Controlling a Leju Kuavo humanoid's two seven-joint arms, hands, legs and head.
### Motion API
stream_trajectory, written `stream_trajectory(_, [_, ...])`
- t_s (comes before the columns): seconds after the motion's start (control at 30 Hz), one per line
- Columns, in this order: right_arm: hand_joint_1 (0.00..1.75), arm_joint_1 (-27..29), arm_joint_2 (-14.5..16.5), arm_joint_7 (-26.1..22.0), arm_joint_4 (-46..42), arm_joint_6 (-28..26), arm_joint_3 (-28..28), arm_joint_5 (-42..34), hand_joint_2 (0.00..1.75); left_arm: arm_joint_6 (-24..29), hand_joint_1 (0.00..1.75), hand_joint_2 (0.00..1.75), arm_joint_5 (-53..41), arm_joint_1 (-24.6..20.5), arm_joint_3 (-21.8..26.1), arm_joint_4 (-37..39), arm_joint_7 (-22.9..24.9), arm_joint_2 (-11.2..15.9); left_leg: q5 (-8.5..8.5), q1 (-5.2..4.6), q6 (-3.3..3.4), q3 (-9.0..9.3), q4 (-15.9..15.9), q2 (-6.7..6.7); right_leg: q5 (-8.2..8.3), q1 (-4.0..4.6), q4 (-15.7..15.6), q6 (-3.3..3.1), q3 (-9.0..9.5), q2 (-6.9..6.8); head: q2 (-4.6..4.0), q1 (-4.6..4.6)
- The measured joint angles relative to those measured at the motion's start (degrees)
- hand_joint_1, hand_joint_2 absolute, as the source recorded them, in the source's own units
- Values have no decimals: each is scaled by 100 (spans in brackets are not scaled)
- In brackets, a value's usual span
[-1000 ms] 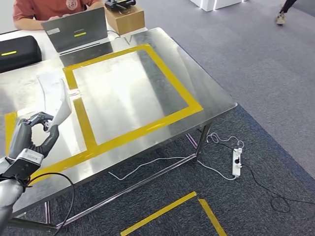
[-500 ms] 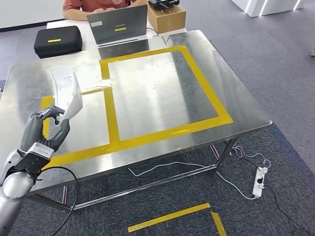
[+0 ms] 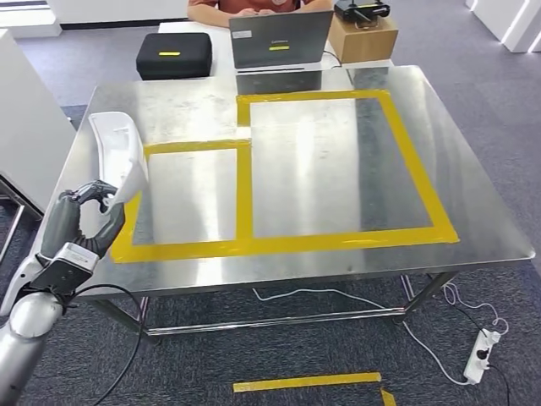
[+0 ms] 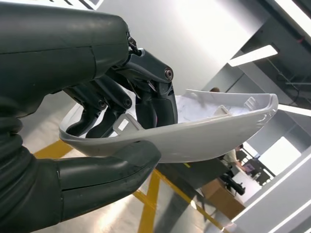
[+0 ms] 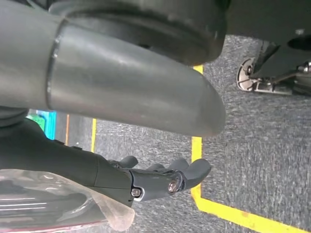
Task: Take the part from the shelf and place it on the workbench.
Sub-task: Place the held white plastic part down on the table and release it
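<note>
My left hand (image 3: 79, 222) grips a white curved plastic part (image 3: 118, 156) by its lower end, holding it upright over the near left corner of the steel workbench (image 3: 319, 262). In the left wrist view the thumb (image 4: 110, 167) lies under the shell-shaped part (image 4: 205, 131) and the dark fingers (image 4: 146, 92) curl inside it. Yellow tape (image 3: 287, 245) marks two rectangles on the bench top. My right hand (image 5: 161, 179) hangs over the carpet with its fingers stretched out and nothing in them.
A person sits at the far side behind a laptop (image 3: 281, 38). A black case (image 3: 173, 55) and a cardboard box (image 3: 365, 35) stand there too. A white cabinet (image 3: 25, 127) is at the left. A power strip (image 3: 479, 355) and cables lie on the floor.
The camera has swung left, so the workbench now sits centred in view. My left hand keeps its hold on the white part, still over the bench's near left corner.
</note>
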Motion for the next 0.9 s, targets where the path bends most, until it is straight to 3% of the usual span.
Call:
stream_trajectory(0.07, [0,-11,0,4,0,-1,1,1,0,8,175,175,7,-6,2,1,2,10,15,22,74,23,-39,-128,-131,-27,159,56,-61,222,0,14])
stream_trajectory(0.13, [0,-4,0,-1,0,-2,2,3,0,18,175,175,21,-12,-4,1,4,10,19,34,135,38,-58,-245,-442,-40,786,70,-376,578,0,40])
stream_trajectory(0.2, [0,22,-1,-18,0,-3,2,7,0,23,175,175,33,6,-19,1,7,2,10,23,165,39,-56,-389,-693,-33,1547,63,-812,690,0,51])
stream_trajectory(0.23, [0,37,-3,-27,0,-7,2,9,0,25,175,175,36,19,-25,1,9,0,6,18,169,43,-55,-475,-674,-30,1708,56,-946,702,0,51])
stream_trajectory(0.27, [0,48,-6,-35,0,-11,1,13,0,26,175,175,39,28,-28,1,14,-1,2,16,169,51,-53,-556,-533,-30,1634,45,-970,712,0,51])
stream_trajectory(0.33, [0,51,-11,-58,0,-33,0,23,0,30,175,175,45,39,-31,-1,27,-2,-17,20,158,77,-49,-699,-54,-34,919,11,-719,797,0,54])
stream_trajectory(0.37, [0,47,-13,-72,0,-44,1,28,0,34,175,175,48,42,-31,-1,37,-3,-33,14,140,80,-36,-757,118,-46,525,-8,-557,902,0,55])
stream_trajectory(0.43, [0,32,-13,-97,0,-62,3,37,0,45,175,175,50,61,-31,-2,51,-1,-48,18,83,61,-23,-859,234,-55,110,-34,-350,1052,0,55])
stream_trajectory(0.5, [0,23,-13,-105,0,-76,3,45,0,56,175,175,50,94,-28,-2,55,6,-41,41,11,39,-33,-939,223,-45,69,-69,-295,1030,0,53])
stream_trajectory(0.53, [0,25,-13,-105,0,-85,1,48,0,60,175,175,51,110,-26,-2,55,13,-62,45,-21,30,-6,-887,232,-46,46,-98,-275,989,0,50])
stream_trajectory(0.6, [0,36,-13,-107,0,-98,-2,54,0,64,175,175,51,116,-20,-2,55,27,-252,38,-78,-98,305,-620,241,-54,-7,-162,-220,889,0,39])
stream_trajectory(0.67, [0,47,-13,-107,0,-99,-4,46,0,62,175,175,50,117,-21,-2,56,27,-603,47,-124,-428,1029,-357,217,-44,-21,-205,-179,789,0,34])
stream_trajectory(0.73, [0,53,-13,-107,0,-98,-11,23,0,51,175,175,49,141,-29,-2,57,23,-764,79,-161,-705,1581,-303,187,-39,-19,-216,-156,697,0,34])
stream_trajectory(0.77, [0,53,-13,-108,0,-98,-15,13,0,44,175,175,46,152,-33,-2,58,22,-680,95,-173,-701,1556,-300,174,-39,-18,-209,-142,661,0,34])
stream_trajectory(0.8, [0,52,-13,-110,0,-98,-18,5,0,35,175,175,42,158,-35,-2,58,22,-502,108,-181,-583,1309,-296,157,-39,-16,-197,-121,632,0,34])
stream_trajectory(0.83, [0,51,-13,-115,0,-98,-19,3,0,23,175,175,36,160,-36,-2,58,24,-281,120,-183,-383,904,-276,138,-40,-15,-178,-97,610,0,34])
stream_trajectory(0.9, [0,47,-13,-127,0,-90,-20,3,0,2,175,175,-7,155,-43,-2,51,26,-42,106,-163,-35,216,-212,97,-19,-4,-124,-73,583,1,37])
